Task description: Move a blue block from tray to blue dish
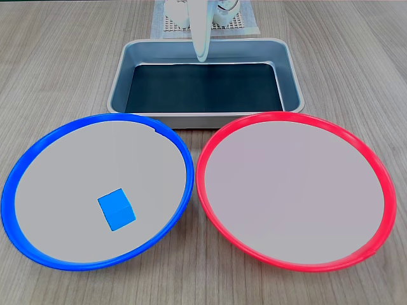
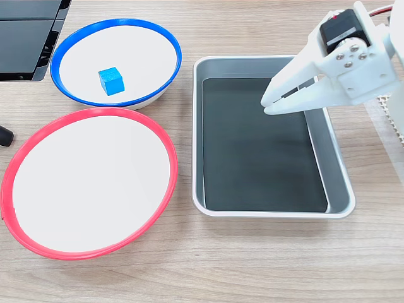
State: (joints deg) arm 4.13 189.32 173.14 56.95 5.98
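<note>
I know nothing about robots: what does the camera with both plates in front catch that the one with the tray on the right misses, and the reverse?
Plates-in-front fixed view: a small notch in the rim of the blue dish, and white arm parts standing on a mesh mat behind the tray.

Tray-at-right fixed view: the whole gripper with its black motor, fingers closed together and empty, plus a dark panel at top left.

Both fixed views: the blue block lying in the blue dish, a bare red-rimmed plate, and the gripper above the tray, which holds nothing.
</note>
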